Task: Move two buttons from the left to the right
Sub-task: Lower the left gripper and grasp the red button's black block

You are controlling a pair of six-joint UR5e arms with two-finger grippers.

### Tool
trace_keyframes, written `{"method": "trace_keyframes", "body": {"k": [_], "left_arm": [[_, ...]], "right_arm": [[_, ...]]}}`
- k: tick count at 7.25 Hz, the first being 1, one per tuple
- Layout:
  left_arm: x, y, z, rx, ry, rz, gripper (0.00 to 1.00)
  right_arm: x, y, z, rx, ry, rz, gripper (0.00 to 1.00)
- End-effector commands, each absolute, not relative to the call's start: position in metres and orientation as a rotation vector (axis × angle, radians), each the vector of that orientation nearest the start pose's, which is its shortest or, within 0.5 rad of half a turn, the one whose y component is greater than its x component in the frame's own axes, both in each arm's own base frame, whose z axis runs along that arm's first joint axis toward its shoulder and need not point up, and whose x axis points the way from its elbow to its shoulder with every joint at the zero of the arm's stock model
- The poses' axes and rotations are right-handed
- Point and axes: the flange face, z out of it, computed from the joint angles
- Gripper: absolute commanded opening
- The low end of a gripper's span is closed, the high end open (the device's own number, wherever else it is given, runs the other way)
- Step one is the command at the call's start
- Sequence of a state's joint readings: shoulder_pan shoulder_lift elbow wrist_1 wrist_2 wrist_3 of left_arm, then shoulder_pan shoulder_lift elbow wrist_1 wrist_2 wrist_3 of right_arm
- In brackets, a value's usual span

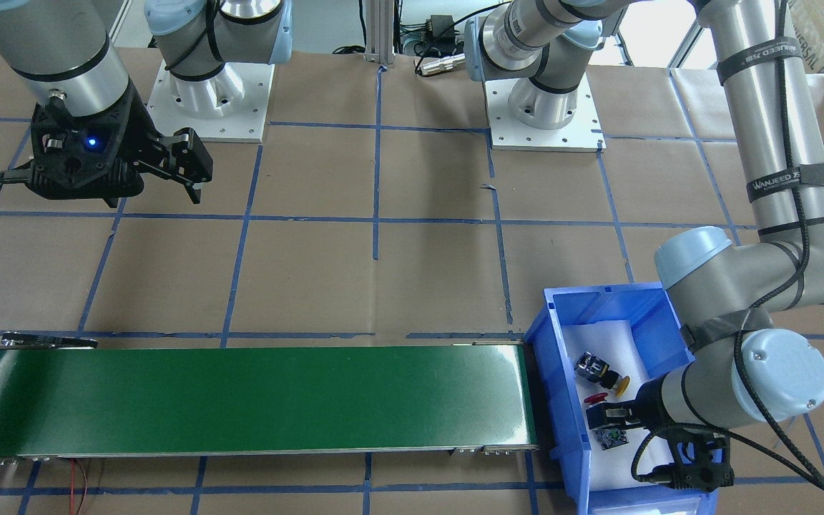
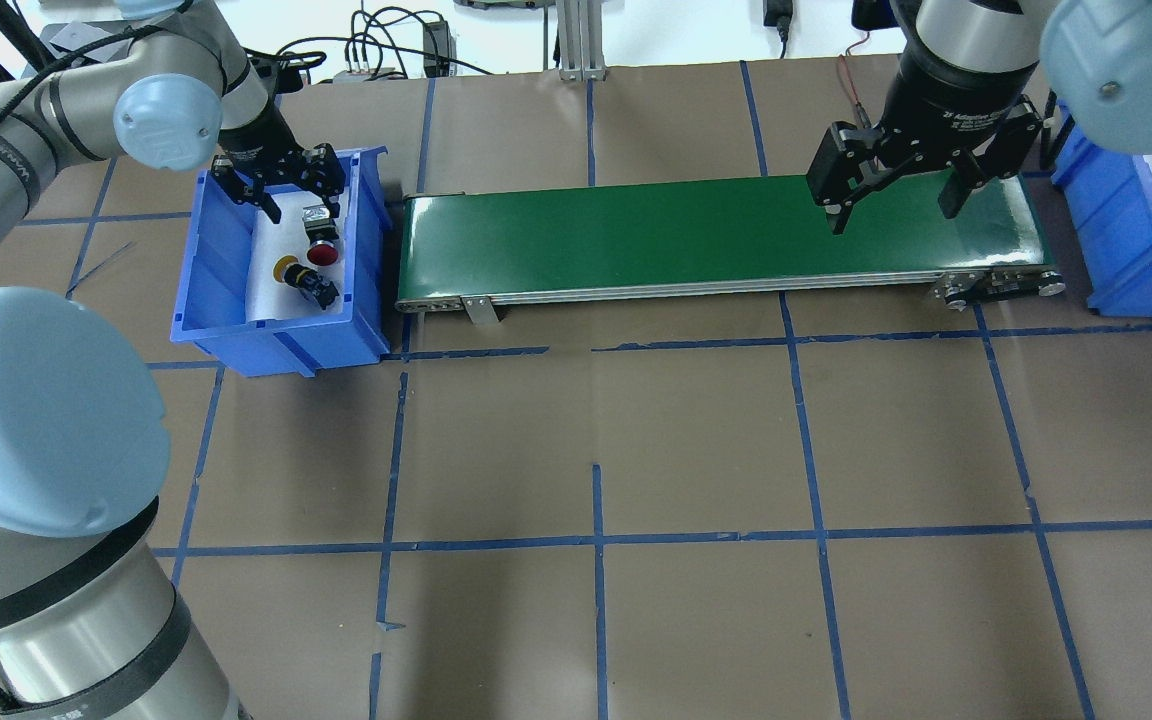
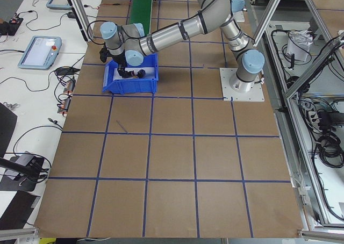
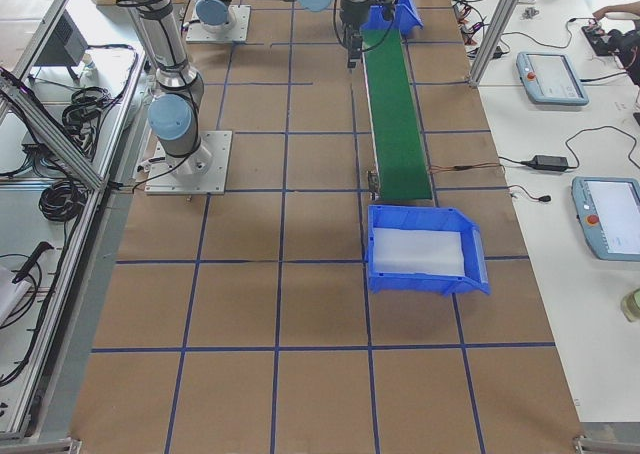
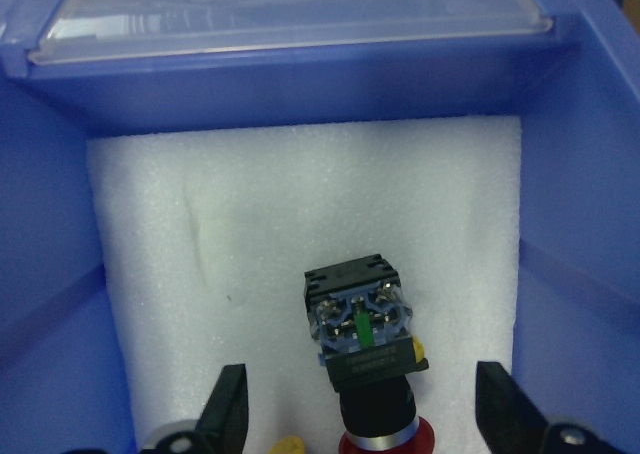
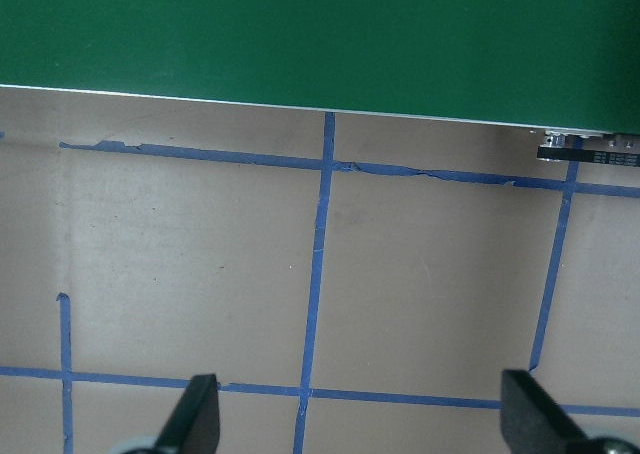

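Observation:
The red button [image 2: 322, 250] and the yellow button [image 2: 288, 270] lie on white foam inside the blue bin [image 2: 204, 262] at the conveyor's left end. My left gripper [image 2: 301, 200] is open and low in that bin. In the left wrist view its fingers [image 5: 228, 414] stand on either side of the red button [image 5: 362, 339], which has its black contact block turned up. The yellow cap [image 5: 288, 444] peeks in at the bottom edge. My right gripper [image 2: 894, 205] is open and empty, hanging over the table beside the green conveyor belt [image 2: 636, 235].
A second blue bin [image 2: 1126, 250] lined with white foam stands past the belt's right end. The brown table [image 2: 696, 450] is marked with blue tape lines. In the front-facing view the belt [image 1: 240, 397] runs along the near side.

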State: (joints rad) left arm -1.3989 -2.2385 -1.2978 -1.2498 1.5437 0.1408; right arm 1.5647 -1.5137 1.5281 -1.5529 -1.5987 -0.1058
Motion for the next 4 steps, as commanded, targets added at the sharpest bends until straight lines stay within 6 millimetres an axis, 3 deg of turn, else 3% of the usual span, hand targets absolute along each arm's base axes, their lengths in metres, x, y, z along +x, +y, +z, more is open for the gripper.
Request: {"method": "trace_keyframes", "body": {"k": [1,3,4], "left_arm": [[-0.0120,-0.7319,0.2183,-0.051,3.179,0.153,0.82],[-0.0111,-0.7310,0.2129,-0.056,3.179,0.167,0.80],[-0.0112,-0.7306,0.2122,-0.054,3.180,0.170,0.63]], "right_arm": [[0.1272,-0.5141,0.4780,-0.159,3.164,0.054,1.00],[0.1274,-0.5135,0.4787,-0.156,3.163,0.053,1.00],[0.1274,-0.5137,0.4788,-0.156,3.163,0.051,1.00]]}}
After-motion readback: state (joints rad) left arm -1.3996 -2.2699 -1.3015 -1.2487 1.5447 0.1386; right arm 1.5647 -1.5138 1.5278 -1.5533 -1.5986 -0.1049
